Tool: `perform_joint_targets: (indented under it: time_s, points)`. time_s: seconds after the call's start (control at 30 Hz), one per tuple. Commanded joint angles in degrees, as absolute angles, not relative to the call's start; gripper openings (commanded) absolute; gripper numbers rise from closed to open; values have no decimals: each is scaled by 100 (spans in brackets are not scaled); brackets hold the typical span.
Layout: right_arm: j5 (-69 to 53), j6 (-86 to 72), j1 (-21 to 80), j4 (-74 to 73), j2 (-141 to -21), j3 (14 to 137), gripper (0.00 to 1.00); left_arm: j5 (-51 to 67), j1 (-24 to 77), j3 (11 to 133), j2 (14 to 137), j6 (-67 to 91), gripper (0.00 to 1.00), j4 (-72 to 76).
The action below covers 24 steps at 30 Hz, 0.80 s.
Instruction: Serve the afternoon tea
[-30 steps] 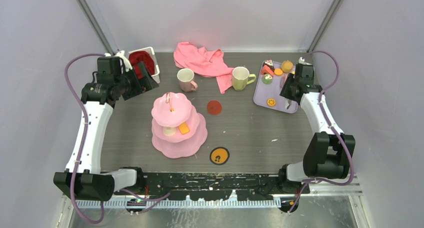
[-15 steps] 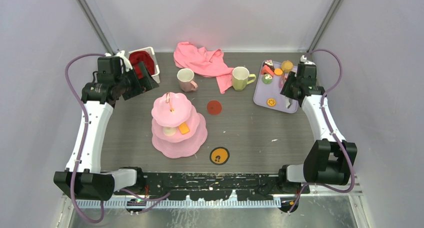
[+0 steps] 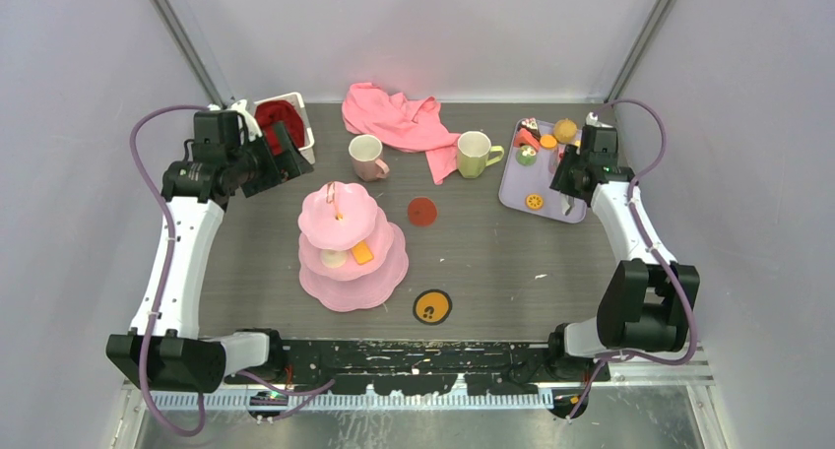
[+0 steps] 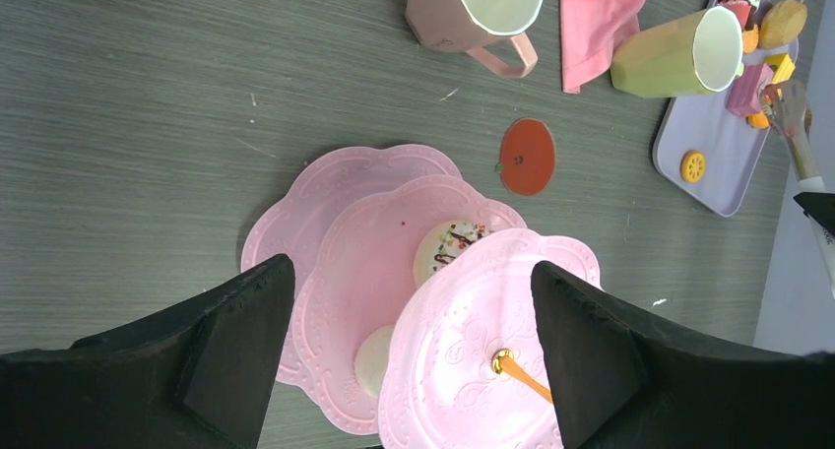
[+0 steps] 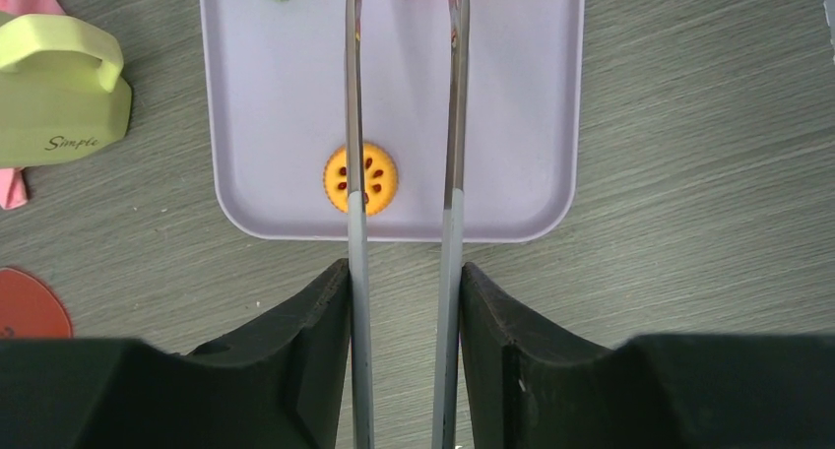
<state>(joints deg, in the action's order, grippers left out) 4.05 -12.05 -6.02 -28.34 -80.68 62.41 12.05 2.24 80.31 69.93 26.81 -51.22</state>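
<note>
The pink three-tier cake stand (image 3: pixel 352 237) stands mid-table, with an orange pastry (image 3: pixel 362 252) and a white one (image 3: pixel 335 258) on its middle tier. My left gripper (image 3: pixel 281 163) hovers up-left of the stand, open and empty; its wrist view looks down on the stand (image 4: pixel 473 341) between the spread fingers (image 4: pixel 411 274). The pale pink mug (image 3: pixel 366 157) and yellow-green mug (image 3: pixel 475 154) stand at the back. My right gripper (image 5: pixel 404 272) is shut on metal tongs (image 5: pixel 354 124) over the lilac tray (image 5: pixel 512 95). An orange cookie (image 5: pixel 360 178) lies under the left tong arm. Other pastries (image 3: pixel 537 139) sit at the tray's far end.
A white basket with red cloth (image 3: pixel 281 122) stands at the back left beside my left wrist. A pink cloth (image 3: pixel 399 119) lies behind the mugs. A red disc (image 3: pixel 422 212) and an orange disc with black marks (image 3: pixel 432 307) lie flat on the table.
My right wrist shifted slightly up and back again over the tray with the tongs. The left arm has held still.
</note>
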Motion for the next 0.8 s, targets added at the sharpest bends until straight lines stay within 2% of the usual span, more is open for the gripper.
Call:
perform_joint_targets:
  time_s: [0.0, 0.27, 0.4, 0.77]
  points:
    - [556, -1066, -598, -2555, -8124, 6347, 46, 1324, 202, 8197, 7023, 2681, 89, -4940]
    - [429, -1033, -587, -2504, -8513, 6390, 47, 1318, 202, 8180, 7053, 2672, 89, -4924]
    - [393, -1052, -576, -2424, -8635, 6451, 43, 1318, 202, 8177, 7066, 2672, 89, -4918]
    - [398, -1258, -556, -2385, -7936, 6256, 12, 1321, 202, 8186, 7067, 2654, 89, -4922]
